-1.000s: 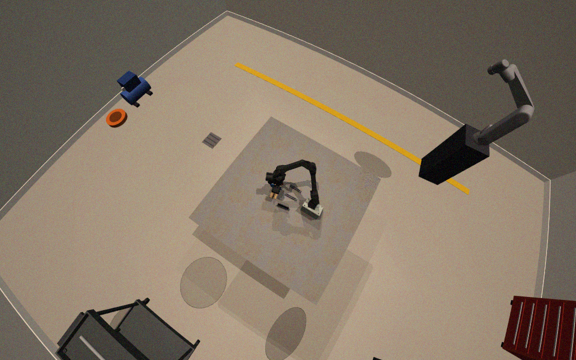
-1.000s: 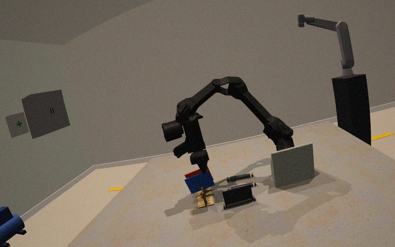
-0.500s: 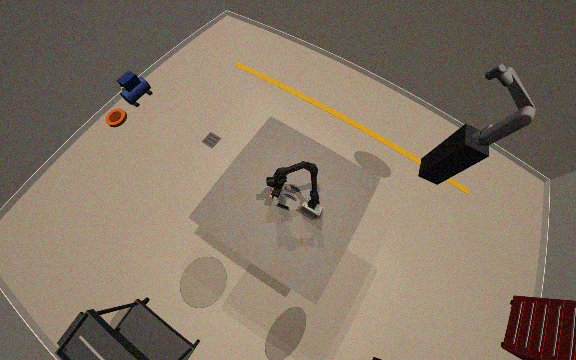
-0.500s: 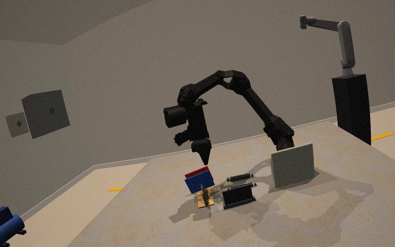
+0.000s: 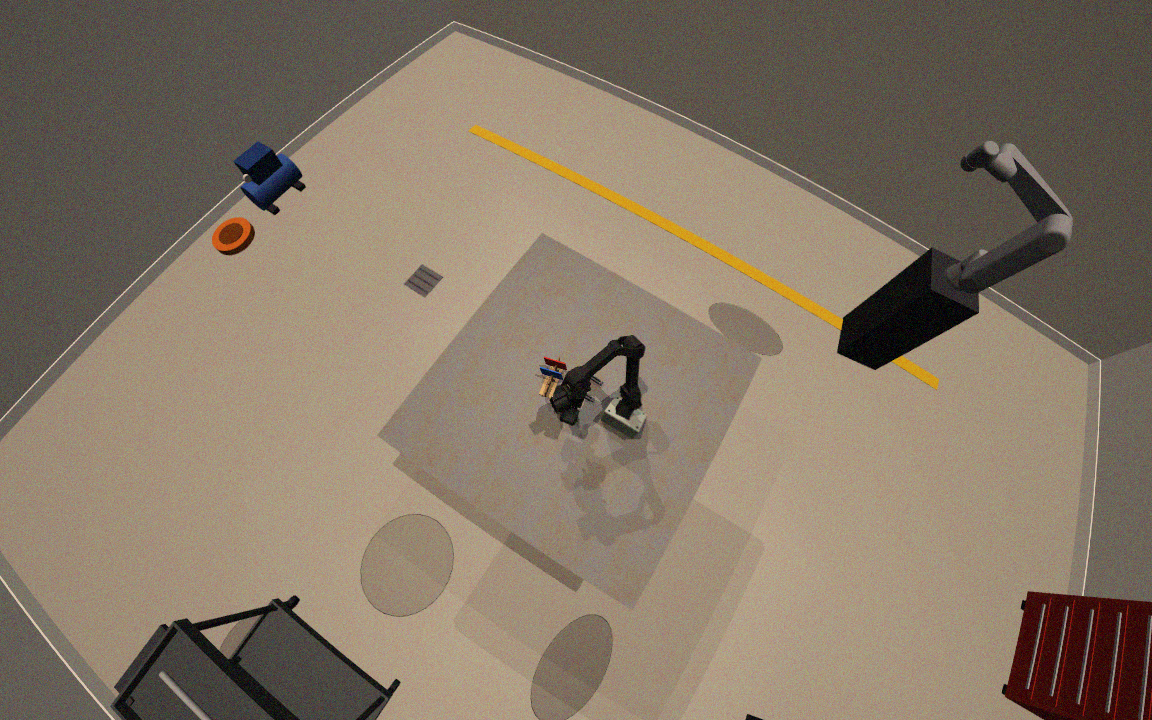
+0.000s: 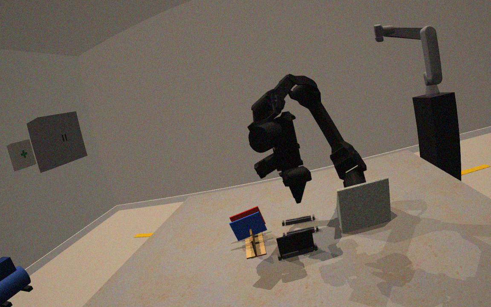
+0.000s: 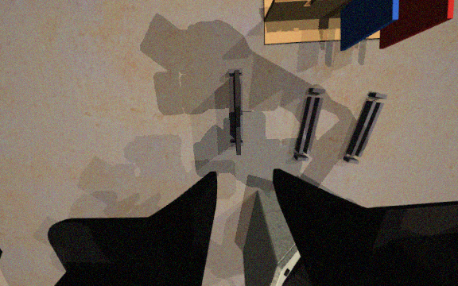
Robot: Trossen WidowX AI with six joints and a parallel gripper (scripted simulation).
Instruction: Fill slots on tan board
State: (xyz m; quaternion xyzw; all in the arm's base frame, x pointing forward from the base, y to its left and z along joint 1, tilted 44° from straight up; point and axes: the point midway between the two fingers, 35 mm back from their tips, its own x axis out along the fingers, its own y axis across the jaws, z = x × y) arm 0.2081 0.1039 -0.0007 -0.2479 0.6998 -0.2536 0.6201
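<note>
The end effector (image 5: 587,394) (image 6: 298,201) (image 7: 244,176) hangs empty, fingers moderately apart. Ahead of it in the wrist view, the black board (image 6: 296,243) (image 7: 237,115) stands in its holder; the blue board (image 5: 550,372) (image 6: 248,226) (image 7: 368,25) and red board (image 5: 554,362) (image 6: 258,209) (image 7: 416,25) cross the tan board (image 6: 252,238) farther off to the right. The third slot looks open, though the view is poor. Best to centre over the black board, fingers astride its faces, descend vertically, then grip squarely.

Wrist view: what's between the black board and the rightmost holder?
One empty holder, between the black board and the rightmost holder; the wrist view shows it.
</note>
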